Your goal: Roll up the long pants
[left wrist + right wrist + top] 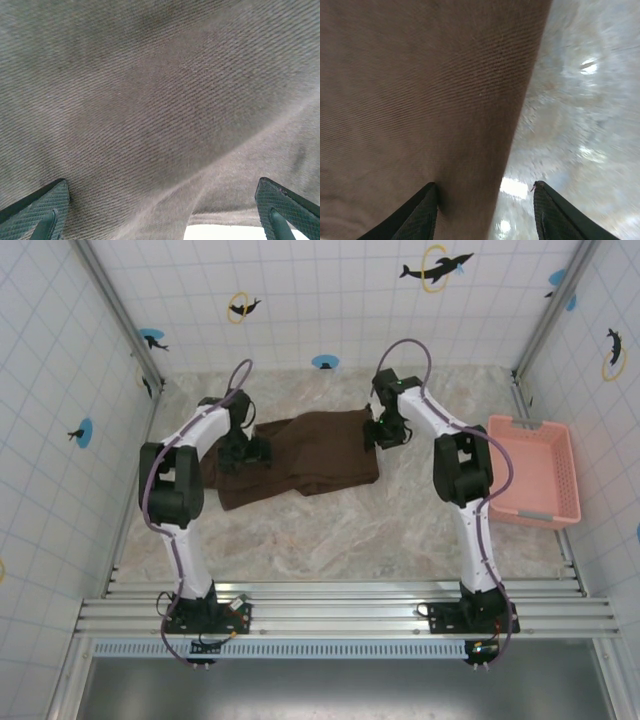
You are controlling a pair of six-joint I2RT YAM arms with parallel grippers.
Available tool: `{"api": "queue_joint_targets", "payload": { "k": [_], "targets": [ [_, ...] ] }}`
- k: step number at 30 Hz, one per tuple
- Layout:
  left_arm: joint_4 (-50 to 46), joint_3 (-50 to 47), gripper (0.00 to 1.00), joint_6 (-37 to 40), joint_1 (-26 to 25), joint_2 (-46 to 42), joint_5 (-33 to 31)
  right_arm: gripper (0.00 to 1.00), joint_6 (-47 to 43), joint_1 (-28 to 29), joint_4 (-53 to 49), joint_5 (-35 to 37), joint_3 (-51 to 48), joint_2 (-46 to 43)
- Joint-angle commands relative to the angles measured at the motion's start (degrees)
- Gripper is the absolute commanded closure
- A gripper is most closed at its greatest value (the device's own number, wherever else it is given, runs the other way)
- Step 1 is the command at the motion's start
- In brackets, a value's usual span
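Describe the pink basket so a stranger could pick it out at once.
Start at the marble-patterned table and go to its right edge, beyond the right arm. There sits the pink basket, a rectangular plastic tub with nothing in it. Unlike the dark brown long pants spread between the arms, it is rigid and pink.

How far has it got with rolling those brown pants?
Barely begun. The long pants look folded but lie flat, no roll showing. The left gripper hangs open over one end; the right gripper, jaws apart, straddles the opposite edge. All the rolling remains.
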Motion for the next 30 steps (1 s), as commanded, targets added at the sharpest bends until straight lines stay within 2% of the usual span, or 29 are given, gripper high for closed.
{"api": "queue_joint_targets", "payload": {
  "k": [1, 3, 4, 5, 8, 10, 17, 23, 26, 30],
  "targets": [
    [-0.2, 2.4, 0.03, -2.2, -0.7, 1.7, -1.8, 0.47, -0.9, 0.3, -0.1, -2.9, 3.1, 3.3],
    [0.2, 2.4, 0.02, -3.0, -0.8, 1.7, -3.4, 0.49, -1.0, 0.4, 0.6, -4.0, 3.6, 4.4],
    [0.2, 3.0, 0.03, -3.0, -0.8, 2.4, -3.5, 0.55, -1.2, 0.4, 0.6, -4.1, 4.0, 4.9],
    [0.2, 3.6, 0.03, -3.0, -0.8, 3.2, -3.4, 0.63, -1.2, 0.3, 0.6, -6.2, 4.1, 5.2],
    [-0.1, 6.1, 0.02, -3.4, -0.8, 6.2, -2.9, 0.9, -1.2, 0.4, 0.3, -6.2, 2.8, 4.5],
    [-0.3, 8.3, 0.03, -4.0, -0.8, 8.5, -3.0, 0.98, -1.5, 0.3, -0.1, -5.7, 0.6, 2.9],
    [-2.3, 23.4, 0.02, -4.9, -1.2, 21.6, -1.0, 1.0, -1.6, 0.7, -0.7, -5.2, -14.7, -8.0],
    [-6.3, 46.0, 0.02, -6.8, -2.1, 35.1, 3.5, 1.0, 2.8, 3.0, 1.9, -6.2, -30.4, -19.0],
    [-5.0, 57.6, 0.03, -8.4, -3.2, 41.3, 6.8, 1.0, 7.0, 7.1, 3.9, -7.1, -36.5, -22.8],
    [6.2, 58.3, 0.03, -15.7, -3.9, 44.5, 13.4, 1.0, 11.4, 15.3, 4.5, -6.0, -38.0, -24.0]
  ]
}}
